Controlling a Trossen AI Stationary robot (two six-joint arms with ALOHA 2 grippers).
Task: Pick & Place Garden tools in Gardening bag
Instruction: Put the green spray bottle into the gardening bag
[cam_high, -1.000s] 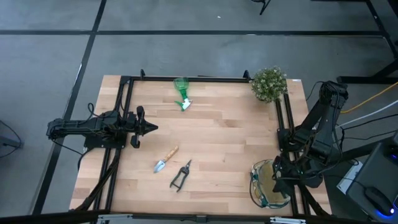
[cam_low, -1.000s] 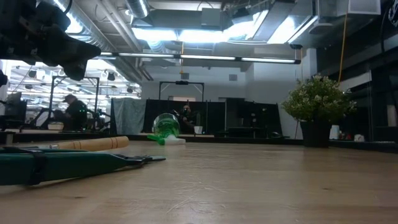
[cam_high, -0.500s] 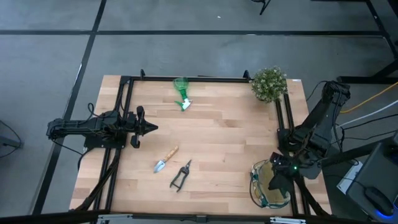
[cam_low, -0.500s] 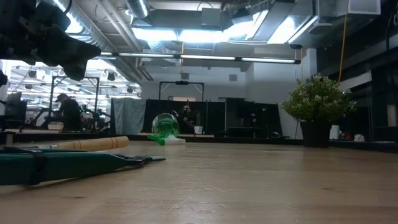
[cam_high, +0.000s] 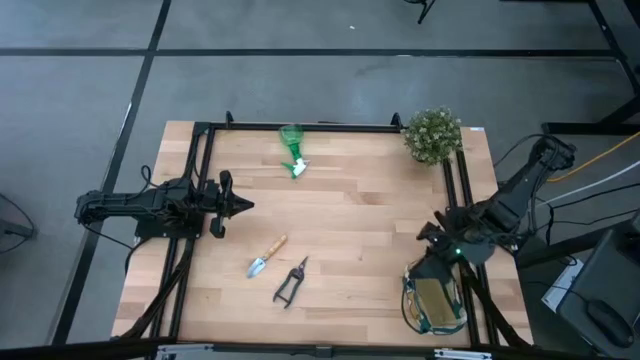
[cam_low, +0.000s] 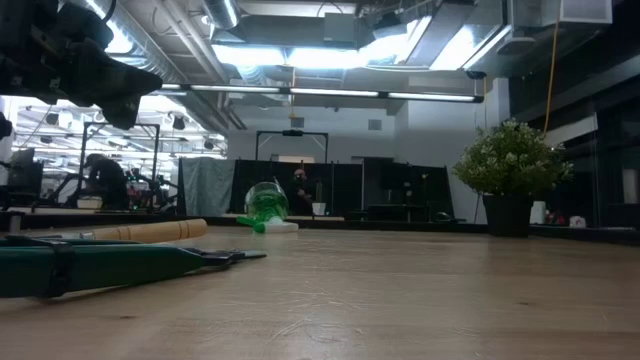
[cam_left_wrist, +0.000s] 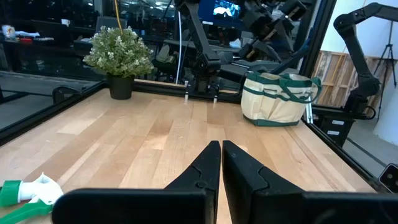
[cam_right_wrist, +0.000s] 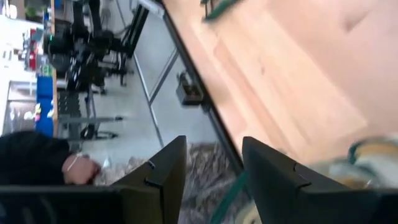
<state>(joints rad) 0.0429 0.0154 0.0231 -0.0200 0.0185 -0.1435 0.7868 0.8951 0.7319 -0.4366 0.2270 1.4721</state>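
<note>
Right hand (cam_high: 432, 262) hovers open just above the gardening bag (cam_high: 434, 298).

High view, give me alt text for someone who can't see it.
A spray bottle, trowel and pruning shears lie on a wooden table. The right gripper hangs open by the gardening bag; the shut left gripper waits opposite.

Three garden tools lie on the table (cam_high: 370, 210): one spray bottle (cam_high: 292, 147), one trowel (cam_high: 266, 255) and one pair of pruning shears (cam_high: 290, 282), all well apart from the right pincer (cam_high: 436, 262). There is one gardening bag (cam_high: 432, 305), just beside that pincer, and one potted plant (cam_high: 432, 134). Two arms carry one pincer each, the left pincer (cam_high: 245, 206) nearer the tools.
</note>
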